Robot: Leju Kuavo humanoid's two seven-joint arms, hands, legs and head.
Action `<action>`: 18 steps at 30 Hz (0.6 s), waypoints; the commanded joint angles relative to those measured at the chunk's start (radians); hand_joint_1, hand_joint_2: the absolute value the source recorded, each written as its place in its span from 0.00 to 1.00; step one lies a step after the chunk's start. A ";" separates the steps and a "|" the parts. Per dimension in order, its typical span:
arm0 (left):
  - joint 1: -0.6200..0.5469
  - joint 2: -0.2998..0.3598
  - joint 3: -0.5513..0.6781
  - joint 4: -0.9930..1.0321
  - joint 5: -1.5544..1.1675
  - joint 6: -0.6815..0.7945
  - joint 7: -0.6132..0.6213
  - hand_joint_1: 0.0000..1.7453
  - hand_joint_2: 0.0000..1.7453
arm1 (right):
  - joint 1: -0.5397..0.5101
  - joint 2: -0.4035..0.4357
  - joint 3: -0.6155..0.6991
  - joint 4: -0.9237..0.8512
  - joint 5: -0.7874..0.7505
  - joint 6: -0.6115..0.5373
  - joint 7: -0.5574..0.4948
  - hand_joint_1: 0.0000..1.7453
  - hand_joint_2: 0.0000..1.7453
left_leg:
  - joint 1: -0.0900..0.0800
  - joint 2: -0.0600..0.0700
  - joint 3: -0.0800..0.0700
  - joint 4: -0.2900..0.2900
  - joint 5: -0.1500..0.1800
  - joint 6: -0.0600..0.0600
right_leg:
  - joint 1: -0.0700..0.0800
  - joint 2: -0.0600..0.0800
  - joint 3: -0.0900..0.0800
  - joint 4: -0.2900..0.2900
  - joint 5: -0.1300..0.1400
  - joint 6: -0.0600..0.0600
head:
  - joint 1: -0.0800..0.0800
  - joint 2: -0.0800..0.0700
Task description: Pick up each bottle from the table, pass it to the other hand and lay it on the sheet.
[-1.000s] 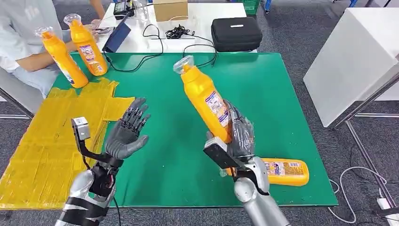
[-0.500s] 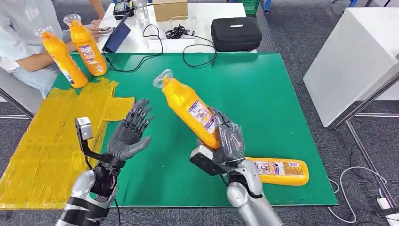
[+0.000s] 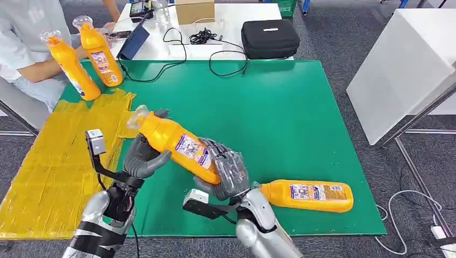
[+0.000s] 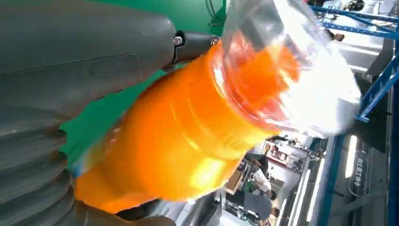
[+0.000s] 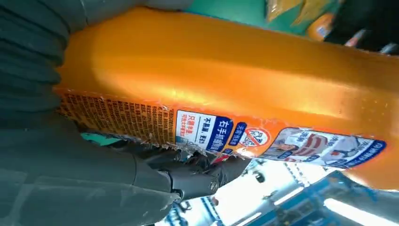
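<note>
We have swung the bottle (image 3: pixel 177 142) over to the left since a moment ago. Our right hand (image 3: pixel 228 174) has its fingers wrapped round its bottom end, and its neck now rests in our open left hand (image 3: pixel 141 158). The handover is starting.

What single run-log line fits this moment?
phase: handover | right hand: grips bottle base | left hand: at bottle neck, grip unclear | second bottle: lying on table

surface: green table (image 3: pixel 301 107)
sheet: yellow, crinkly (image 3: pixel 48 161), covers the left side
lying flat: one orange bottle (image 3: pixel 309 195) near the front edge
standing: two bottles (image 3: pixel 86 56) at the back-left corner
</note>
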 commanded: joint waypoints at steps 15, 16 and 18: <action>-0.052 0.016 -0.025 0.098 0.028 0.010 0.007 0.00 1.00 | -0.064 0.001 0.095 0.121 -0.011 -0.012 -0.004 0.95 1.00 | 0.001 0.000 0.004 -0.001 -0.001 -0.001 | 0.001 -0.001 0.004 -0.001 -0.001 -0.001 | 0.000 0.000; -0.052 0.014 -0.022 0.101 0.034 0.011 0.007 0.00 1.00 | -0.066 0.001 0.100 0.126 -0.010 -0.012 -0.003 0.96 1.00 | 0.001 0.000 0.006 -0.001 -0.002 -0.001 | 0.001 -0.002 0.006 -0.001 -0.002 -0.001 | 0.000 0.000; -0.053 0.013 -0.017 0.109 0.044 0.014 0.007 0.00 1.00 | -0.071 0.003 0.110 0.137 -0.010 -0.011 0.001 0.97 1.00 | 0.001 0.000 0.004 -0.001 -0.001 -0.001 | 0.001 -0.001 0.004 -0.001 -0.001 -0.001 | 0.000 0.000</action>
